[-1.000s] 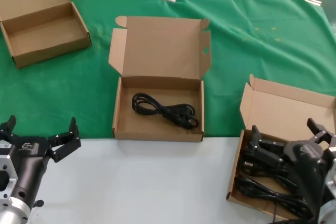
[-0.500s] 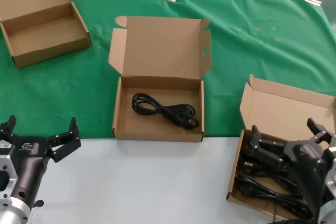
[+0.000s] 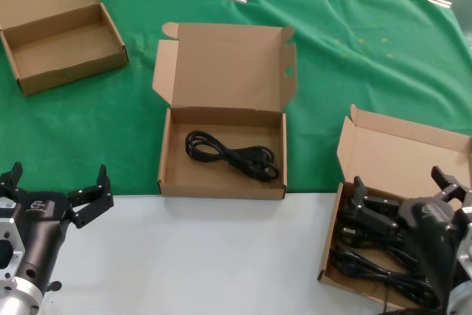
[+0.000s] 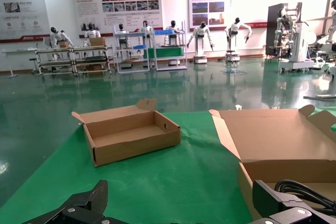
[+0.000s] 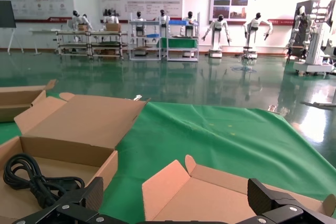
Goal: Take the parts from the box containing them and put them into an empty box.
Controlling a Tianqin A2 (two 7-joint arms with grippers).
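2 hands (image 3: 55, 186) (image 3: 405, 189), spread, over table

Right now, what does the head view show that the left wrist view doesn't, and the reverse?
Head only: the right gripper, open over the cable carton at right, two clips, and the white table. Left wrist only: the hall beyond, with shelves and wall posters. Both: the open left gripper, the empty box at far left, the middle carton with one cable, and the green cloth.
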